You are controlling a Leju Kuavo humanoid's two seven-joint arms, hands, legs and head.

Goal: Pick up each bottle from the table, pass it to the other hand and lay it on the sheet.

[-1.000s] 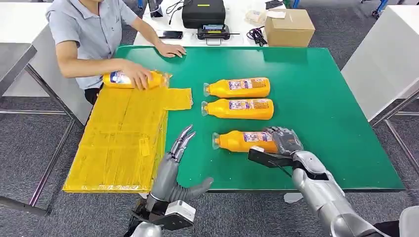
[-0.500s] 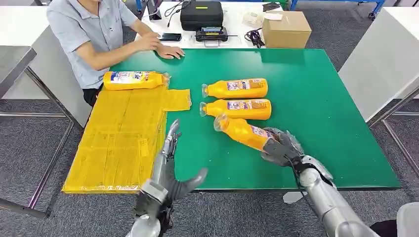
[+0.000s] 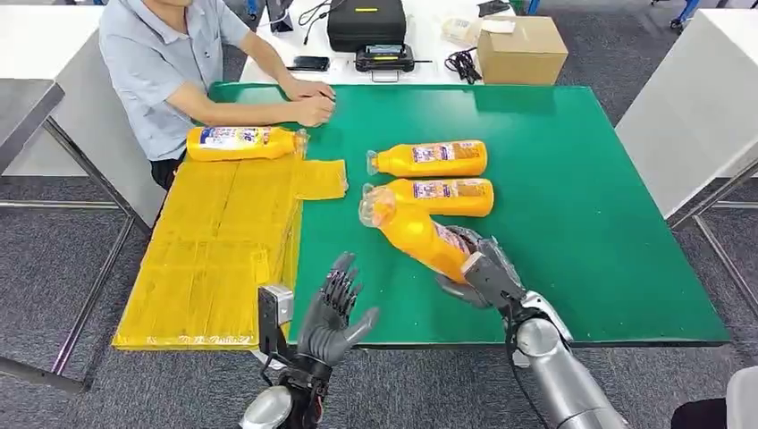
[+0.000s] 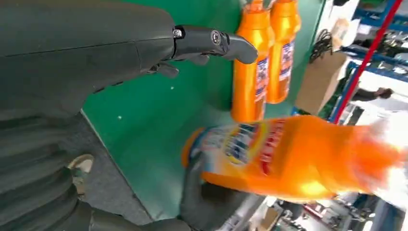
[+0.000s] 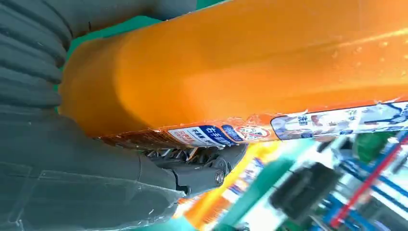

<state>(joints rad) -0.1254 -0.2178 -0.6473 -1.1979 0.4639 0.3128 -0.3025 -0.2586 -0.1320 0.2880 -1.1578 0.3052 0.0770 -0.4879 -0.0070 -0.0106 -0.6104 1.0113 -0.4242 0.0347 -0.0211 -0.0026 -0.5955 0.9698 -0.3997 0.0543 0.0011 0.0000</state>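
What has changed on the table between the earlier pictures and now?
The right hand lifted the nearest orange bottle off the green table, neck tilted up. The left hand turned palm-up, open. The person's hand left the bottle on the yellow sheet. Two bottles stayed.

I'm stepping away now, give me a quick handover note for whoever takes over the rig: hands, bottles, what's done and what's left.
Right hand grips a raised bottle by its base, cap pointing up and to the left.
Left hand is open, fingers spread, at the table's near edge, holding nothing.
Done: one bottle on the yellow sheet, at its far end beside the seated person.
Left: hand over the raised bottle and lay it on the sheet; then the two bottles on the green table, the farther bottle and the nearer bottle.
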